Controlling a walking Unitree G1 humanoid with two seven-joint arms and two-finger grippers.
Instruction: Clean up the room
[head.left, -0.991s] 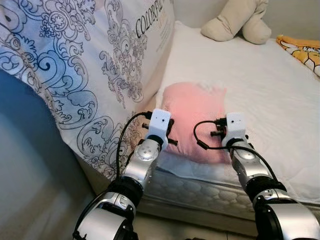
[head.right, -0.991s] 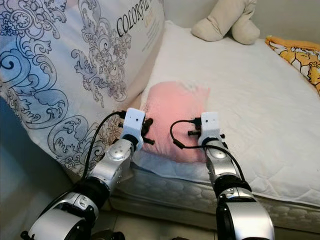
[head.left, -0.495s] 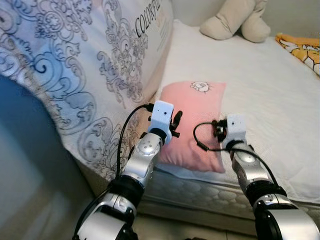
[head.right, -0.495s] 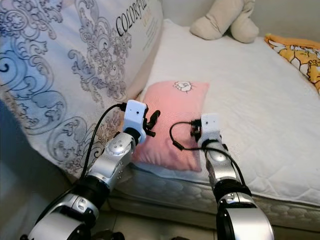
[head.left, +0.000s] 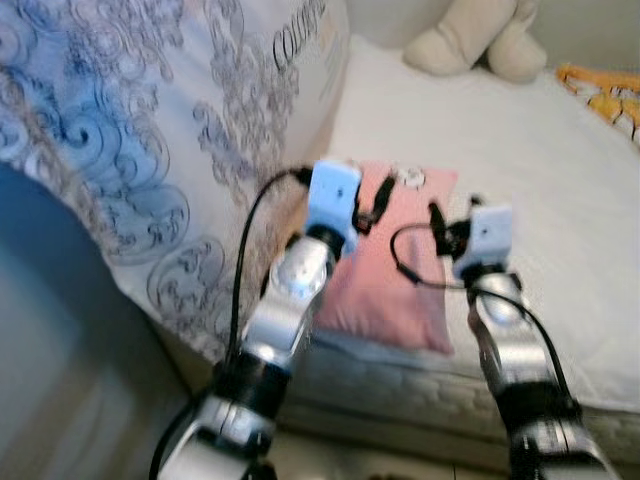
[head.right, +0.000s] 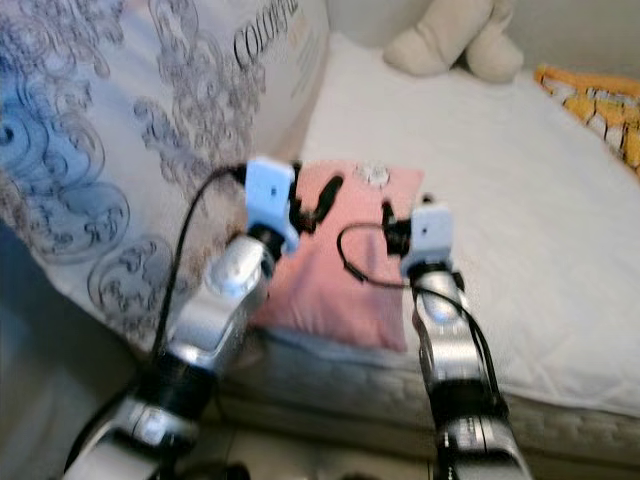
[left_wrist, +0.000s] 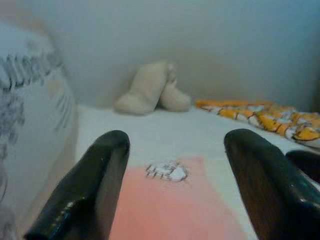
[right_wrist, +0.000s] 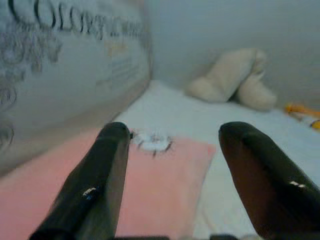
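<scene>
Left eye view: a pink pillow (head.left: 385, 275) lies on the bed (head.left: 540, 190) near its edge, long axis running away from the robot, with the left end effector (head.left: 372, 205) and right end effector (head.left: 447, 222) both spread wide, empty, hovering just above it.

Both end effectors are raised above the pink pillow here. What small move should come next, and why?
Probably draw both arms back from the bed. The pink pillow lies flat on the mattress, near its front edge. The left end effector and the right end effector are both open above it, holding nothing, so the placement looks finished.
</scene>
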